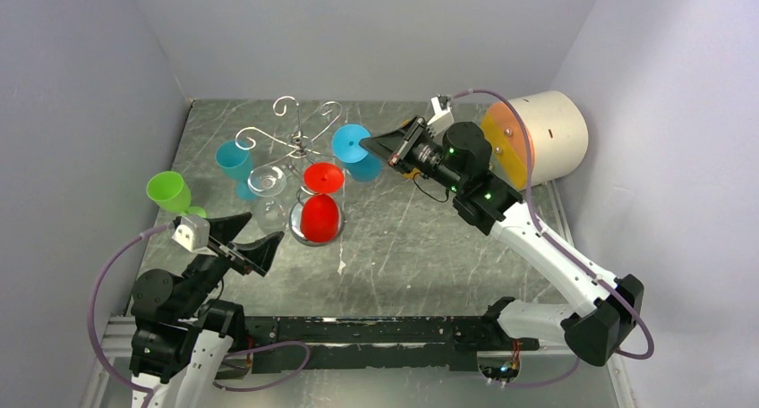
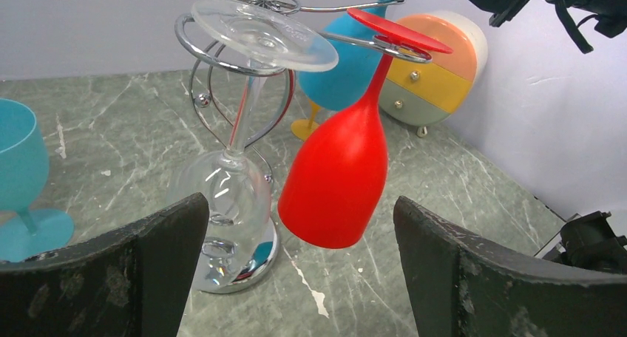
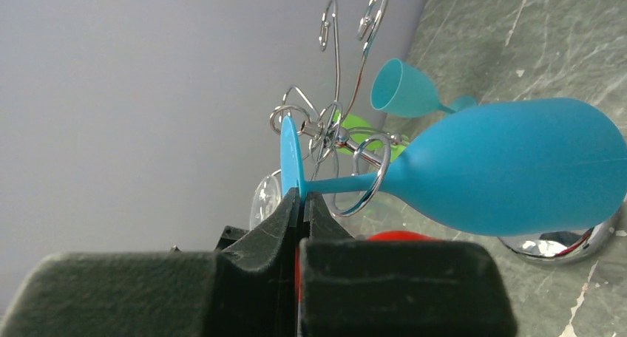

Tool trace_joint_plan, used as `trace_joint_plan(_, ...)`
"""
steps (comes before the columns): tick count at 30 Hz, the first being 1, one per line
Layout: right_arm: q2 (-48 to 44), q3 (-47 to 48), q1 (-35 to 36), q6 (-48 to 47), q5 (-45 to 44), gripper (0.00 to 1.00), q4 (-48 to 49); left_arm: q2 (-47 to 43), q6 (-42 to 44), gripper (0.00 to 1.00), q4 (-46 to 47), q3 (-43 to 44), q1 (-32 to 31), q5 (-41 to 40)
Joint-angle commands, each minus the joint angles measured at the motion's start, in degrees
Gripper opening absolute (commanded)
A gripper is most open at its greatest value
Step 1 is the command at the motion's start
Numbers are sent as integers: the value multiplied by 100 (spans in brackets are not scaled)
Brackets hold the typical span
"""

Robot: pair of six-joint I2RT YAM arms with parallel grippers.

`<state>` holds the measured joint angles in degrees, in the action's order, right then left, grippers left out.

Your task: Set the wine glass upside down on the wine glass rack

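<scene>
Right gripper [image 3: 302, 204] is clamped on the blue glass [image 3: 510, 167], pinching the rim of its foot [image 3: 290, 156] and holding it inverted at the rack [image 2: 244, 267]. The rack stands left of the table's [image 1: 430, 238] middle, about midway between the near and far edges. The glass hangs on the rack's right side, the side nearer this arm, and its long axis runs from the pinched foot through the stem [image 3: 347, 183] to the bowl, away from the fingers. The stem lies inside one scroll loop [image 3: 373, 171]; whether the foot bears on the wire I cannot tell. Left gripper [image 1: 251, 238] gapes empty near the near-left corner, facing the red glass [image 2: 340, 174] and clear glass [image 2: 236, 196]. The next move likely turns on seating the foot on that loop.
</scene>
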<state>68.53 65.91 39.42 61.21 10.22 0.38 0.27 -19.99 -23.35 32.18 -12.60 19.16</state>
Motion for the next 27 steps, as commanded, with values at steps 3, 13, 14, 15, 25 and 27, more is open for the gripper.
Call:
trace_joint_plan(3,-200,-145,-22,10,-334,0,265,-396,-49,99,88,-28,56,-125)
trace_joint_plan(13,-90,-135,-55,179,-622,5,261,-414,-49,98,77,-28,56,-129)
trace_joint_plan(14,-80,-118,-63,163,-626,5,262,-414,-49,98,80,-28,56,-128)
trace_joint_plan(15,-57,-102,-66,163,-623,5,239,-414,-49,98,84,-28,56,-123)
trace_joint_plan(25,20,-154,-71,-1,-943,13,272,-405,-49,98,77,-29,58,-110)
trace_joint_plan(27,28,-165,-79,-69,-1053,15,235,-414,-49,98,81,-29,56,-114)
